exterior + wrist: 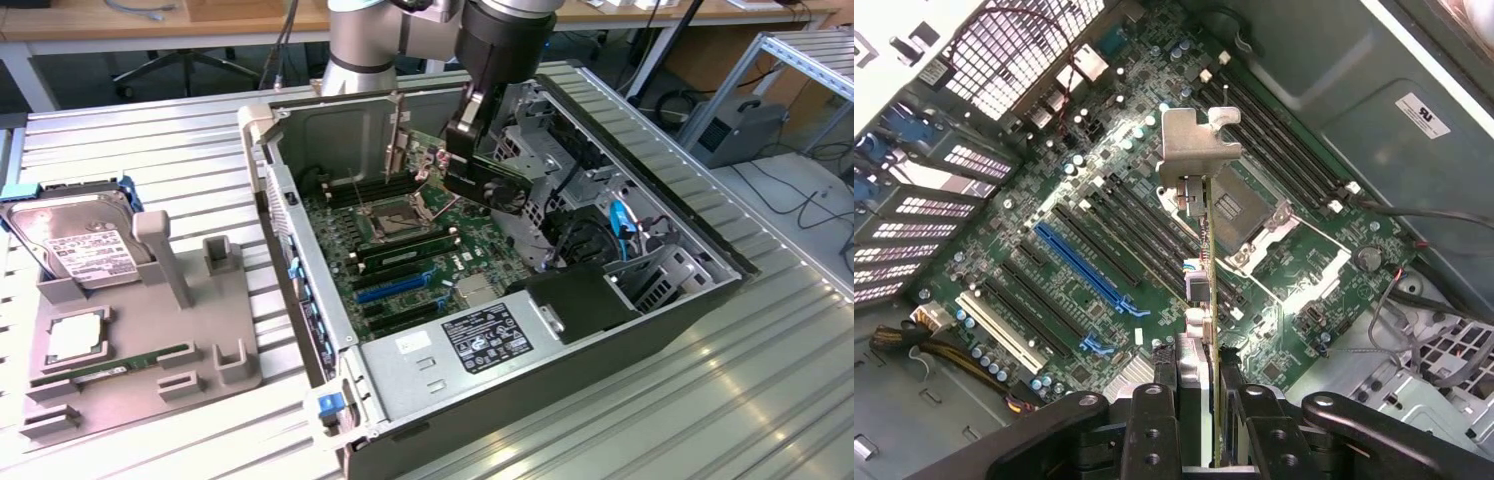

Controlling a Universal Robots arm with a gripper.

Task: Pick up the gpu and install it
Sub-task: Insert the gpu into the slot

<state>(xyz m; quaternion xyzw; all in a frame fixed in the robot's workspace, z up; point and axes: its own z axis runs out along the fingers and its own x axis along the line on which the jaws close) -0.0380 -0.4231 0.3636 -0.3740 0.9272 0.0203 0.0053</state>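
The gpu, a black-faced card on a dark-green board, hangs above the motherboard inside the open computer case. My gripper is shut on it from above. In the wrist view the gpu appears edge-on, with its silver bracket at the far end. It sits between my gripper's black fingers. Below the card lie the expansion slots, among them a blue slot, and the CPU socket. The card is clear of the board.
On the exterior view's left a grey holder carries a silver hard drive, a CPU and a narrow green memory stick. Drive cages and blue cables crowd the case's right side.
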